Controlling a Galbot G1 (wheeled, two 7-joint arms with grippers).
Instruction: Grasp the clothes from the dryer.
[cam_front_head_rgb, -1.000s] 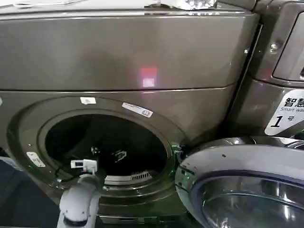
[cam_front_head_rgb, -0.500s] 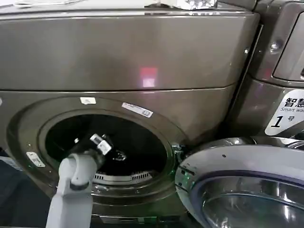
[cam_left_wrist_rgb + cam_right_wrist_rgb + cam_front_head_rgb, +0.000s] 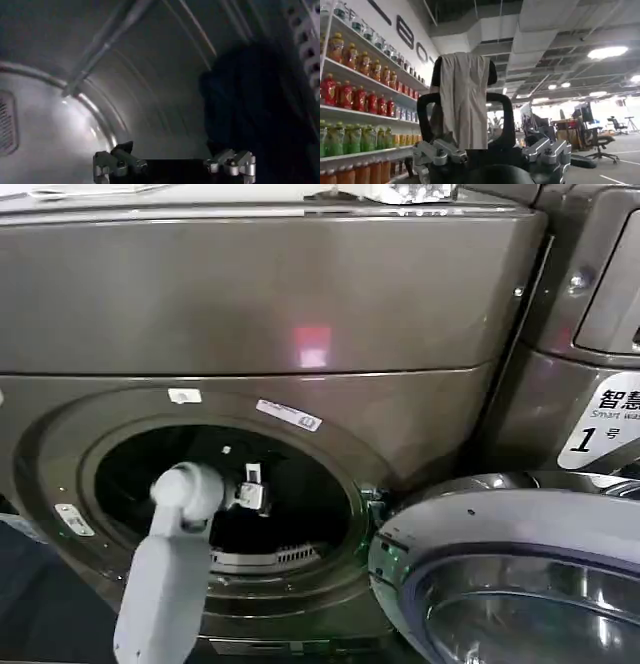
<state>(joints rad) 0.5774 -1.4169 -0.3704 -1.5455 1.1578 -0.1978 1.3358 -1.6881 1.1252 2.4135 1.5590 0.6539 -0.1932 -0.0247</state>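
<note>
Clothes lie as a dark heap against the drum wall inside the dryer; the left gripper has pushed in through the opening (fingers spread, empty), nearing them.

— Left arm, in front of the dryer: what colour and shape?

— Pale grey, smooth and tubular, ending in a rounded ball-like joint. Beyond the joint, a small white-and-black wrist piece.

— And the left gripper, inside the dryer?

— Black body, with silver metal knuckles on either side, studded with small screws. Short dark finger stubs above them.

— Right gripper?

— Same silver screwed knuckles on a black body. Short dark finger stubs, as on the left.
</note>
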